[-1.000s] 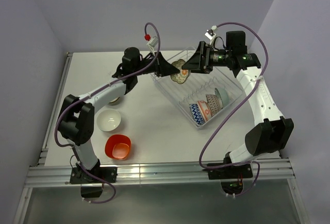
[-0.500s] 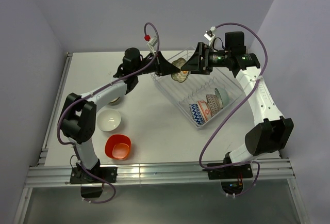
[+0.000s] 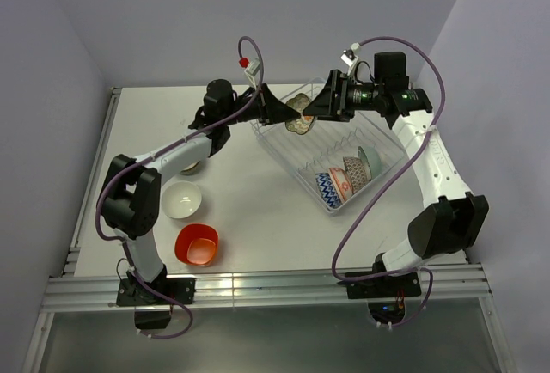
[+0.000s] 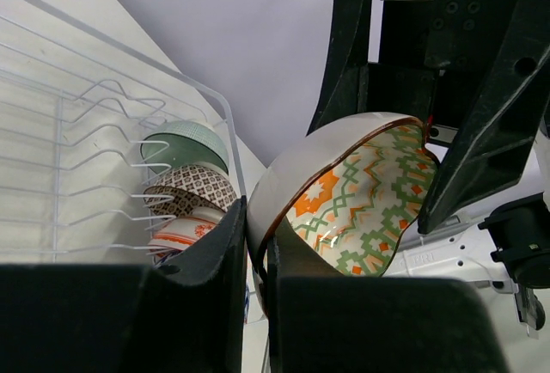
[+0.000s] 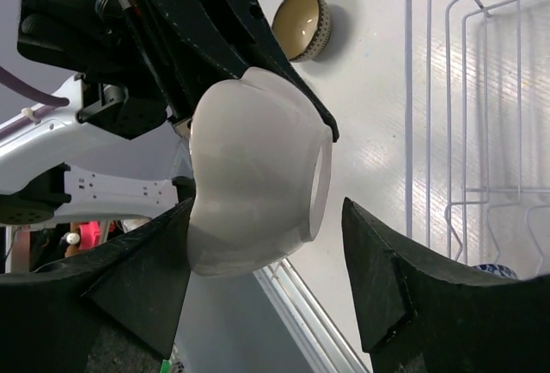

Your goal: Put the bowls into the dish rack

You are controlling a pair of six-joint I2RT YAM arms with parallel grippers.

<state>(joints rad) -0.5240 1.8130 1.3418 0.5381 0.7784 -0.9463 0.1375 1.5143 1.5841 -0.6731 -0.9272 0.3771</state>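
The flower-shaped bowl [image 4: 344, 197] hangs in the air over the far end of the dish rack [image 3: 301, 162], near the middle of the table's far edge. The left gripper [image 4: 256, 244] has its jaws narrow and pinches the bowl's rim on one side. The right gripper [image 3: 320, 108] faces it with its jaws wide around the opposite side, one finger by the white outer wall and one by the patterned inside. It seems not to press yet. This is probably a handover, so the right jaws must close on the rim before the left lets go.
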